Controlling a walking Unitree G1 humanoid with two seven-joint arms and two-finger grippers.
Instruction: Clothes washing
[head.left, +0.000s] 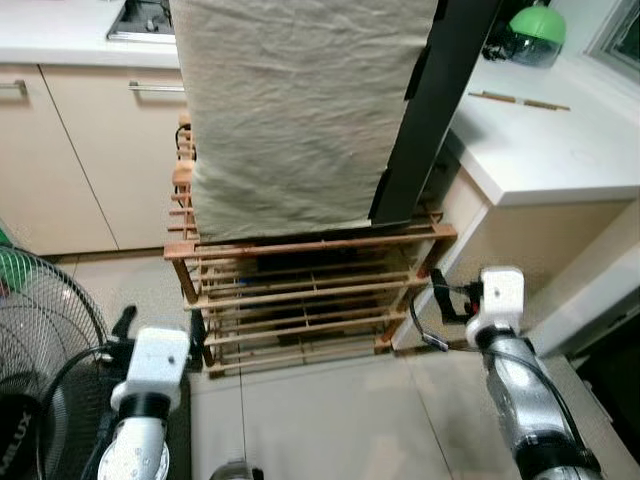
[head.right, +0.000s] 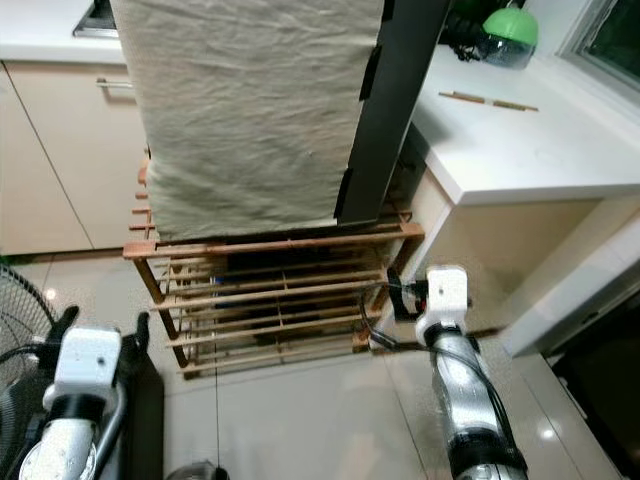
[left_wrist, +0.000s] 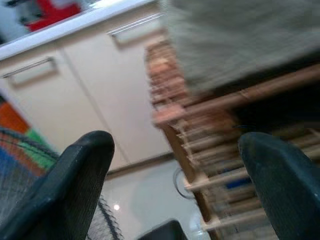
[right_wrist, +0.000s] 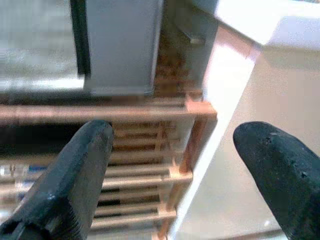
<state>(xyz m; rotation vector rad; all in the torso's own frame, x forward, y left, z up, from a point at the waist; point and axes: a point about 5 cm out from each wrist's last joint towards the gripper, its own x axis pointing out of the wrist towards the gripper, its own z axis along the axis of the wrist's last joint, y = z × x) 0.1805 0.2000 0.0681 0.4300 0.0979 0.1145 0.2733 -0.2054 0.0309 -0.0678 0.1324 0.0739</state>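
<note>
Both our arms held low and forward, fingers spread.

Our left arm (head.left: 140, 440) rises from the lower left, its white wrist block topped by the left gripper (left_wrist: 175, 170), whose two black fingers (left_wrist: 75, 185) stand wide apart with nothing between them. Our right arm (head.left: 525, 400) reaches up from the lower right, silver forearm tilted slightly inward, a black cable looping beside the wrist. The right gripper (right_wrist: 185, 170) likewise has its fingers (right_wrist: 70, 185) parted and holds nothing.

A slatted wooden rack (head.left: 300, 290) stands between cream cabinets (head.left: 90, 150) and a white counter (head.left: 545, 140).
</note>
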